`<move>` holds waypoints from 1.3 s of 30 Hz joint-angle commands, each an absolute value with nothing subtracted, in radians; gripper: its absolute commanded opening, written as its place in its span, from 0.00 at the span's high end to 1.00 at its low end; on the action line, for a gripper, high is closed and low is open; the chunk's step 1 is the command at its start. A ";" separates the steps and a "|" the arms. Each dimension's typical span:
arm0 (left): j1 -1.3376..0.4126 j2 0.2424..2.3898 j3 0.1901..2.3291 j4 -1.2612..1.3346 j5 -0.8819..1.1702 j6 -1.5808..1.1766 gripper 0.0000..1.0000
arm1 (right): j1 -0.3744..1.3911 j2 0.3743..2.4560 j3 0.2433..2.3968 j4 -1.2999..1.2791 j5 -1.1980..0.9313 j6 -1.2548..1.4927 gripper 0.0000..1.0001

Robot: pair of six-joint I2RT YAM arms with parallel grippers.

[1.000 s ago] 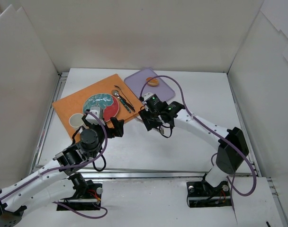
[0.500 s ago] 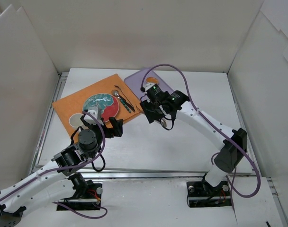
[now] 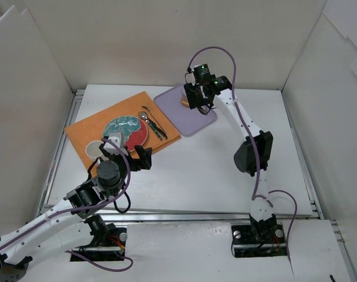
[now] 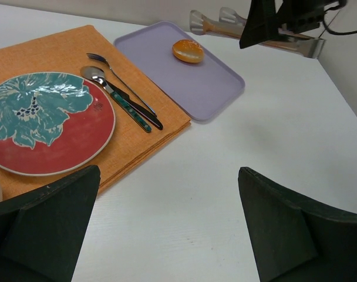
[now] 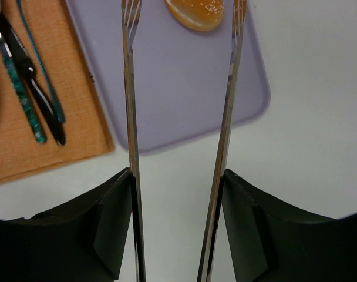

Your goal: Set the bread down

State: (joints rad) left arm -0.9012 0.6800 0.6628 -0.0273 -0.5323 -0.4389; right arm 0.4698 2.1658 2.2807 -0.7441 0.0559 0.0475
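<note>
Top external view: my right gripper (image 3: 194,98) is stretched out to the table's far edge, over the lavender tray (image 3: 193,120). The bread (image 3: 185,101) sits near the tray's far corner. My left gripper (image 3: 128,154) hangs beside the floral plate (image 3: 134,126) on the orange placemat (image 3: 91,124).

Left wrist view: my left gripper is spread wide and holds nothing (the bread lies well beyond it).

Right wrist view: the long metal arms of the tongs in my right gripper stand parted, with the bread between their tips and a clear gap on one side.
</note>
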 commanded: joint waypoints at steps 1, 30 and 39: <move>-0.897 0.673 0.673 0.005 -0.545 -0.442 0.00 | 0.419 2.262 2.425 -0.746 -0.036 -0.035 0.45; -0.897 0.712 0.689 0.011 -0.488 -0.439 0.00 | 0.302 2.306 2.238 -0.459 -0.270 -0.157 0.48; -0.897 0.713 0.686 0.012 -0.494 -0.437 0.00 | 0.304 2.318 2.218 -0.440 -0.270 -0.120 0.62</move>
